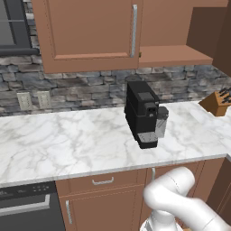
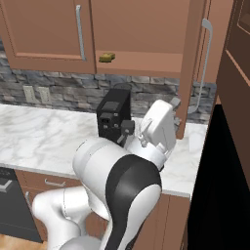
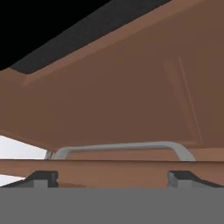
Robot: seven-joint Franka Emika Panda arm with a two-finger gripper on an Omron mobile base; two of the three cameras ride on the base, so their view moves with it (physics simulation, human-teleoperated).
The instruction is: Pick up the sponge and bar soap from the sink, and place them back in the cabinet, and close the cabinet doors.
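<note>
Marble counter (image 1: pixel 67 144) runs under the brown cabinet (image 2: pixel 141 61), where the sponge (image 2: pixel 107 57) lies on the open shelf, right of a closed door. Further right, the gripper (image 3: pixel 112 178) faces the open door's inner side, fingers spread wide and holding nothing, with the door panel between them and the silver handle.

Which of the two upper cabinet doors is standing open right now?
The right cabinet door, swung out edge-on beside the arm with its curved handle facing right. The left door sits flat and shut; the sponge lies on the shelf between them.
</note>
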